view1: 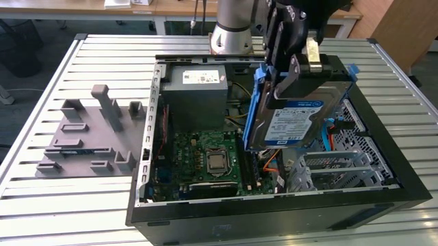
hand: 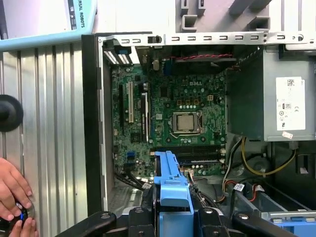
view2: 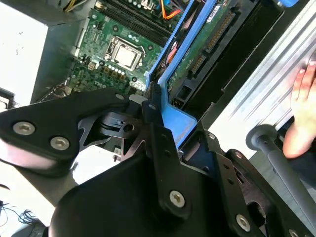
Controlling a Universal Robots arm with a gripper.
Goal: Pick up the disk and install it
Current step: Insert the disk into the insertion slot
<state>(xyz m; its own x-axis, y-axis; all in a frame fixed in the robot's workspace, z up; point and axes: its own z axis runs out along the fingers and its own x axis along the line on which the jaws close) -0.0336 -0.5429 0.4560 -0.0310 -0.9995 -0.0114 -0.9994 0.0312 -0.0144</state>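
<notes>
The arm is a smooth silver-grey cylinder, wider at its foot. The gripper is matte black, built of flat, rounded links pinned with round silver screws. A pale tan block sits on its side.

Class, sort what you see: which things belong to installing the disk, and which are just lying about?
Belongs to the job: the disk, gripped by the tool; the open computer case beneath it.
Just lying about: the grey moulded tray on the table; a person's hand beside the case.
</notes>
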